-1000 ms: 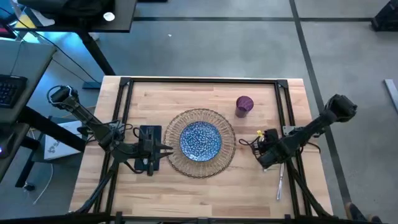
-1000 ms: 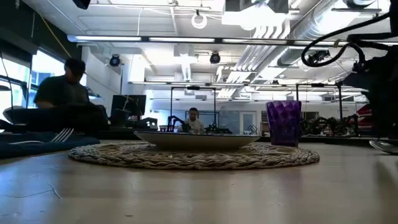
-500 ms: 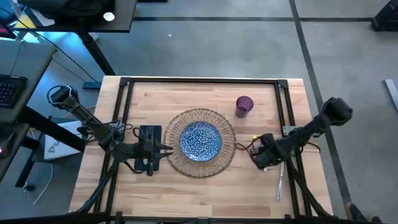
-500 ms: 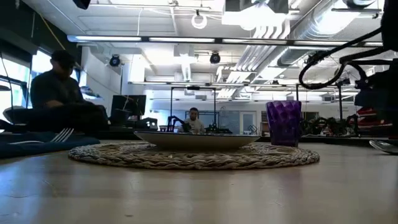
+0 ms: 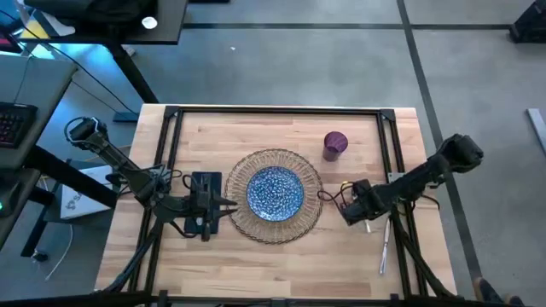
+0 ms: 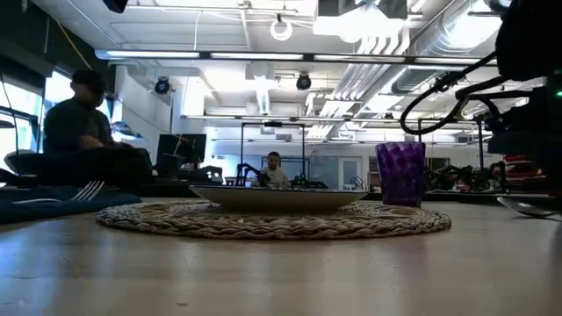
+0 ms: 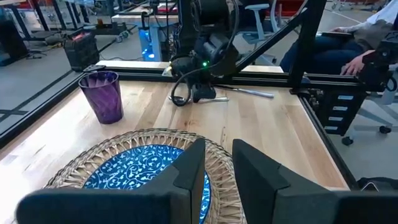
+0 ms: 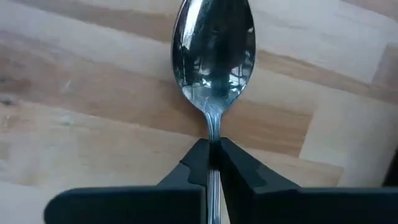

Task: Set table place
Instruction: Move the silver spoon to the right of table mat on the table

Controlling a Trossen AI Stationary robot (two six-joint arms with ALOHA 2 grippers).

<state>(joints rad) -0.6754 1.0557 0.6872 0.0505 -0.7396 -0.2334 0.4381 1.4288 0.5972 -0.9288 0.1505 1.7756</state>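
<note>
A round woven mat [image 5: 277, 162] lies mid-table with a blue-white plate [image 5: 275, 191] on it. A purple cup [image 5: 334, 144] stands upright behind the mat on its right. A dark napkin [image 5: 205, 183] lies left of the mat, with a fork [image 6: 88, 189] on top of it. My left gripper [image 5: 229, 203] rests over the napkin, narrowly open with nothing between its fingers [image 7: 217, 168], and points at the mat. My right gripper [image 5: 345, 211] is right of the mat, shut on a silver spoon [image 8: 213, 56]. My right gripper pinches the spoon's thin neck [image 8: 213, 142], just behind the bowl, between its two fingertips. The spoon sticks out ahead of the fingers, in line with them, hollow side toward the camera. In the low view the bowl [image 6: 527, 208] is at table height; whether it touches the wood I cannot tell.
Another piece of silver cutlery [image 5: 385, 247] lies along the right rail near the front. Black frame rails [image 5: 394, 153] run along the table's sides. Bare wood lies between the mat and the right rail. A seated person [image 6: 83, 132] shows beyond the table.
My right gripper has carried the spoon toward the table's left, closer to the mat's right edge, and has stayed shut on it. The left arm and the other things have kept still.
</note>
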